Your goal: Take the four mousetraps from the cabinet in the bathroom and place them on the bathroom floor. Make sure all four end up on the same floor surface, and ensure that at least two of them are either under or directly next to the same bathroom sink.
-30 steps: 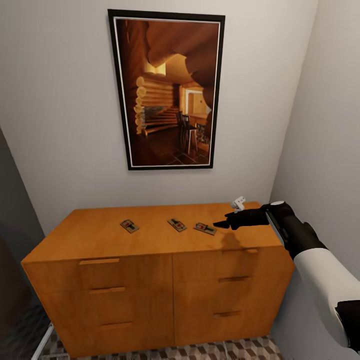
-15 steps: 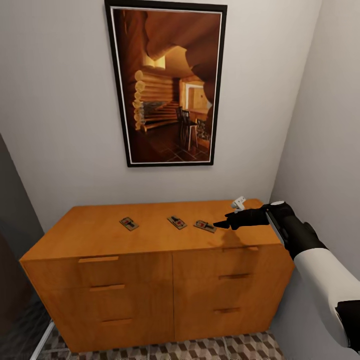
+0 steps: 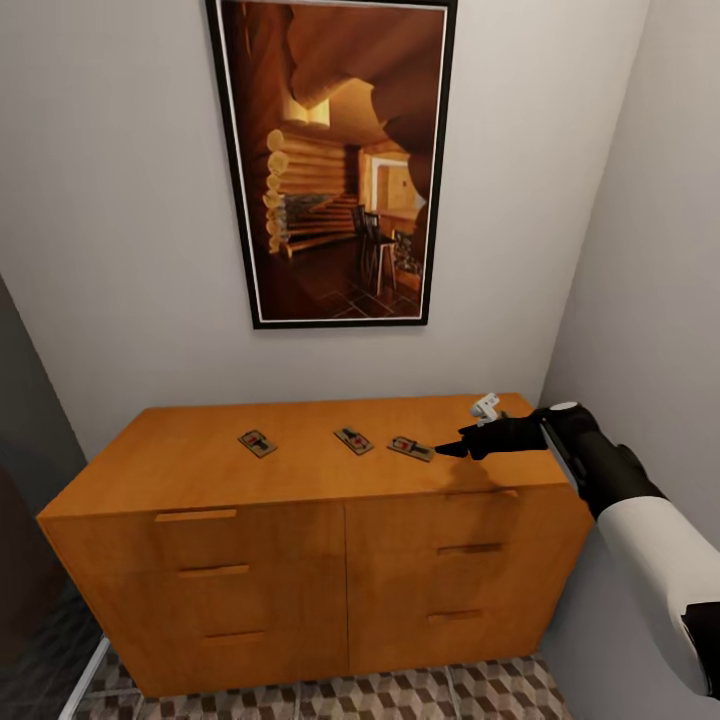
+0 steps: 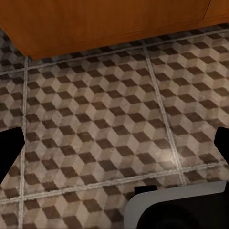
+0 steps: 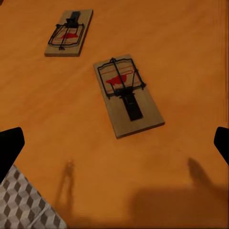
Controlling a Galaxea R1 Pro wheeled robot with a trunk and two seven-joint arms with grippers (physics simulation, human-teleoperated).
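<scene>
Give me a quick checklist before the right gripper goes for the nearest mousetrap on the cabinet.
1. Right gripper open: ok, fingertips sit wide apart in the right wrist view.
2. Nearest mousetrap lying flat on the cabinet top: ok.
3. Room around it: ok, the middle mousetrap lies apart.
4. Gripper over the trap: not ok, it hangs just short of it.
5. Four traps counted: not ok, three show, with the far mousetrap.
6. Left gripper free: ok, open over bathroom floor.

White-shelled right arm [image 3: 655,560] with black wrist, black end effector [image 3: 455,449], small white fitting on top
</scene>
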